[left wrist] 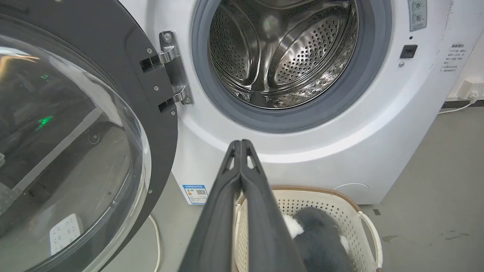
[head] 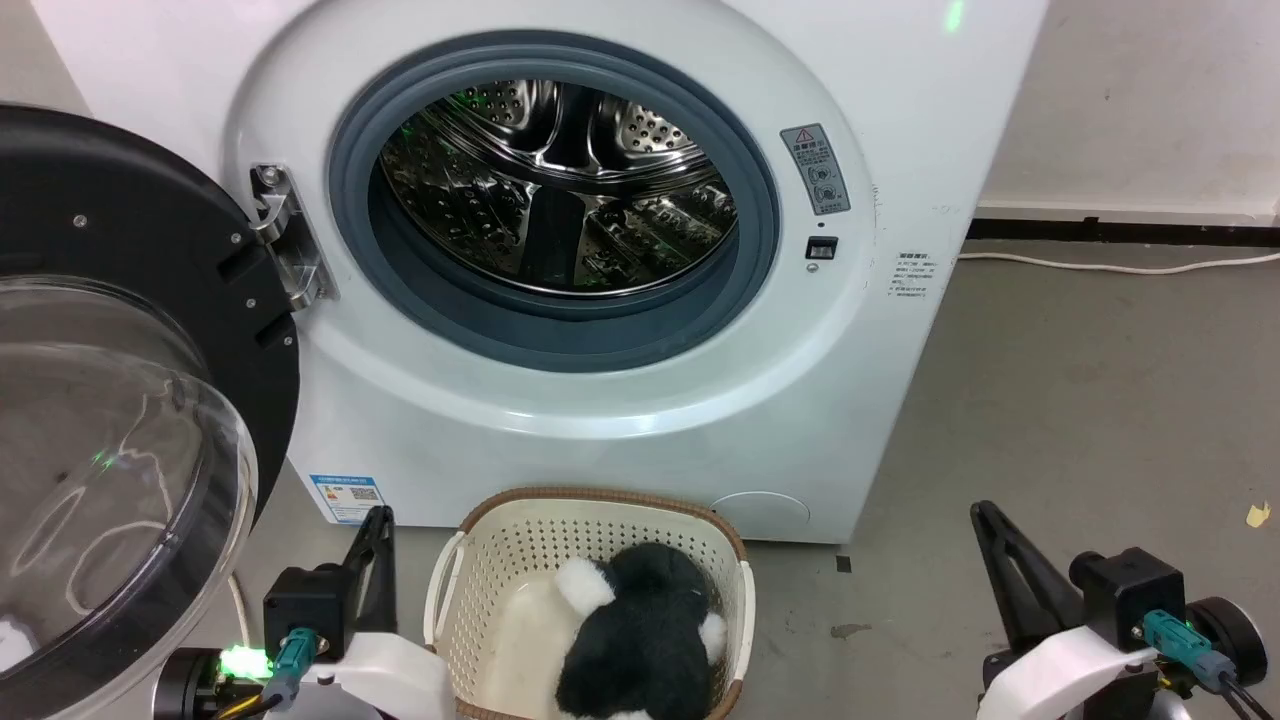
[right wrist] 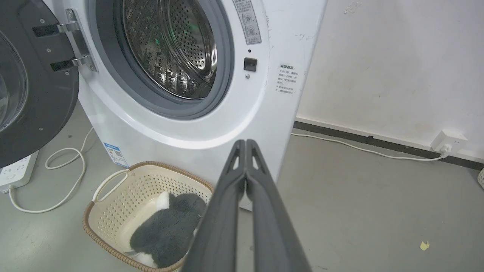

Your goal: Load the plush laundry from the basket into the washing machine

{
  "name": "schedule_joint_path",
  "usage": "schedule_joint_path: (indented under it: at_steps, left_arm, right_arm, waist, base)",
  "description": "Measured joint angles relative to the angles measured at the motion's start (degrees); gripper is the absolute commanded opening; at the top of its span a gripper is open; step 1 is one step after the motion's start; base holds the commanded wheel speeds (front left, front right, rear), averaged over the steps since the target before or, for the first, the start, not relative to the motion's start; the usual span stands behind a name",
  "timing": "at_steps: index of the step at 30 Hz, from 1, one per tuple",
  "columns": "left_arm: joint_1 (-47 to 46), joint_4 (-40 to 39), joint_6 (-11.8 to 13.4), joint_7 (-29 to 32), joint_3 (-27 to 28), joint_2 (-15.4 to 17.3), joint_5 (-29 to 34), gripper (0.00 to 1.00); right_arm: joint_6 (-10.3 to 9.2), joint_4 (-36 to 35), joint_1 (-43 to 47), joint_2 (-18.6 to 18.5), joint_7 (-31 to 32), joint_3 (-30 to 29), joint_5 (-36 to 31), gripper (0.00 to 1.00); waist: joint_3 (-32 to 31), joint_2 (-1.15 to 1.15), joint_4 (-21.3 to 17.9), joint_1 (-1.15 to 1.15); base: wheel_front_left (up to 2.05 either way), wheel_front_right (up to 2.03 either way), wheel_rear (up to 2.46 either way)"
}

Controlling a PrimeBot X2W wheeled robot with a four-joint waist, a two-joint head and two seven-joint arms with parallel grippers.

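The black-and-white plush laundry [head: 640, 635] lies in the cream basket [head: 500, 560] on the floor just before the white washing machine [head: 850, 330]. The machine's door [head: 110, 400] hangs wide open at the left, and the steel drum [head: 555, 190] holds nothing. My left gripper [head: 378, 520] is shut with nothing in it, just left of the basket. My right gripper [head: 985, 515] is also shut and holds nothing, well to the basket's right. The plush [left wrist: 321, 238] and basket [left wrist: 351, 211] show beside my left fingers, and the plush [right wrist: 166, 230] sits in the basket [right wrist: 128, 185] left of my right fingers.
A white cable [right wrist: 60, 177] loops on the floor left of the basket, by a power strip [right wrist: 15, 173]. Another cable [right wrist: 363, 149] runs along the wall to a socket [right wrist: 448, 141]. Bare grey floor [head: 1080, 400] stretches to the machine's right.
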Motion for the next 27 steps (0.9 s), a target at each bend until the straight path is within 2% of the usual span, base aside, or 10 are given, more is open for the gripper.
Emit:
schedule_joint_path:
  at_steps: [14,27]
  left_arm:
    - [0.03,0.04,0.24,-0.56,-0.74,0.00,0.00,1.00]
    - [-1.07,1.89,0.58,-2.16,-2.41,0.01,-0.03,1.00]
  right_arm:
    - [0.00,0.08,0.03,-0.01,-0.58,-0.22,0.56,1.00]
    - [0.00,0.05,-0.05,-0.02,-2.22,-0.88,2.88,1.00]
  waist:
    - [0.27,0.00,-0.20,0.00]
    - [3.85,0.00,-1.74,0.00]
  base:
    - [0.00,0.00,0.00]
    - [0.00,0.00,0.00]
